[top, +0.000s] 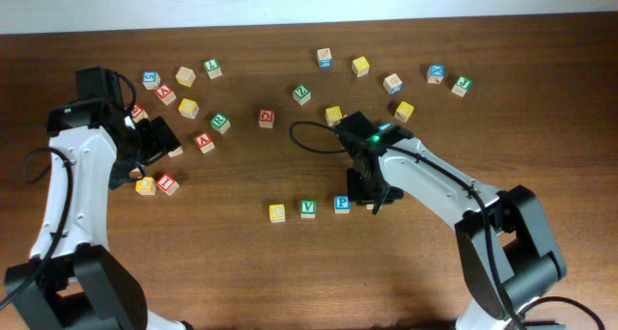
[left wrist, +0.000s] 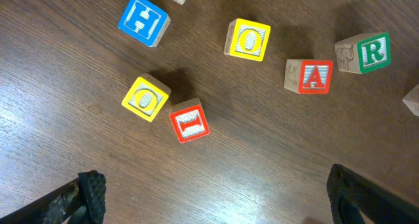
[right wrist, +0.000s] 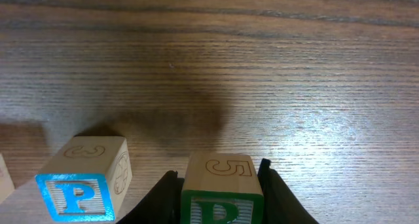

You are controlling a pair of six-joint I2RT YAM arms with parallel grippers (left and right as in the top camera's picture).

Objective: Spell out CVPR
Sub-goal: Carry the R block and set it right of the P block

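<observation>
A row stands on the table [top: 241, 272]: the yellow-faced C cube [top: 277, 212], the green V cube [top: 307, 208] and the blue P cube [top: 342, 204]. Just right of the P cube [right wrist: 78, 191], my right gripper [right wrist: 218, 169] is shut on a green-lettered cube [right wrist: 221, 185] with a 5 on its side. Only the top of its letter shows, which fits an R. From overhead the right gripper [top: 371, 189] hides that cube. My left gripper [left wrist: 216, 185] is open above loose cubes, at the far left [top: 154, 142].
Loose cubes lie below the left gripper: two yellow O cubes [left wrist: 145, 98] [left wrist: 249, 39], a red I [left wrist: 190, 122], a red A [left wrist: 311, 76], a blue H [left wrist: 144, 19] and a green R [left wrist: 366, 52]. More cubes are scattered along the back [top: 359, 66].
</observation>
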